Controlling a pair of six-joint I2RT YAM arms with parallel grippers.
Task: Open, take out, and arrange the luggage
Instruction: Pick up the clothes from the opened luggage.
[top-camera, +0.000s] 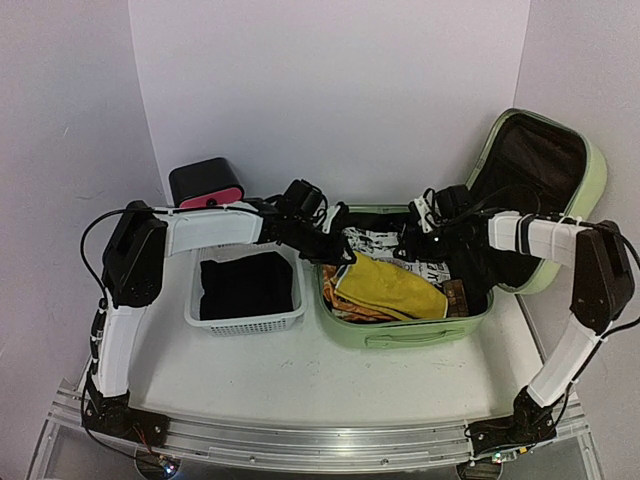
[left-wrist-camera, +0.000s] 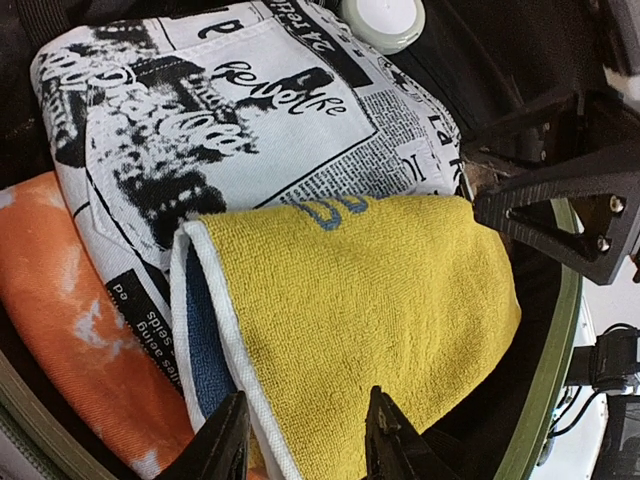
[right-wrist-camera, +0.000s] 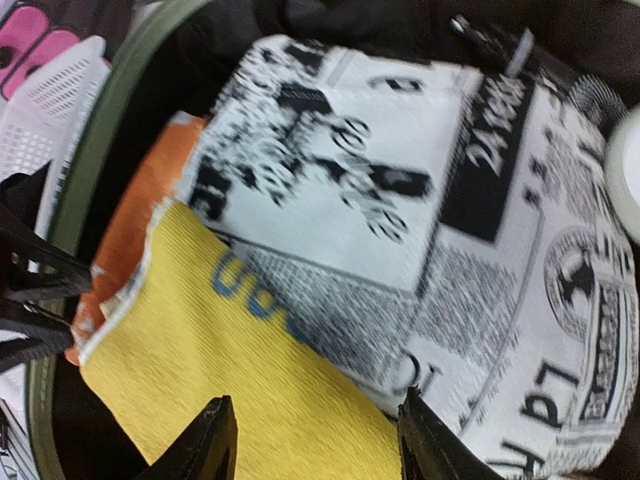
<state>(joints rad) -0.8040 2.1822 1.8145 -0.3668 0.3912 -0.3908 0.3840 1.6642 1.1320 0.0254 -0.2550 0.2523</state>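
The luggage lay open right of centre on the counter. Unpacking was in hand: left tool and right tool, each with jaws apart, hung over the towel. Next, 1 probably needed to pinch and lift it.

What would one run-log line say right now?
luggage: lid open | left pincer: open over yellow towel | right pincer: open above luggage contents | white basket: holds black cloth

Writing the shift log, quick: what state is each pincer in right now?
Left pincer: open, poised over the yellow towel, holding nothing.
Right pincer: open, over the same towel, holding nothing.
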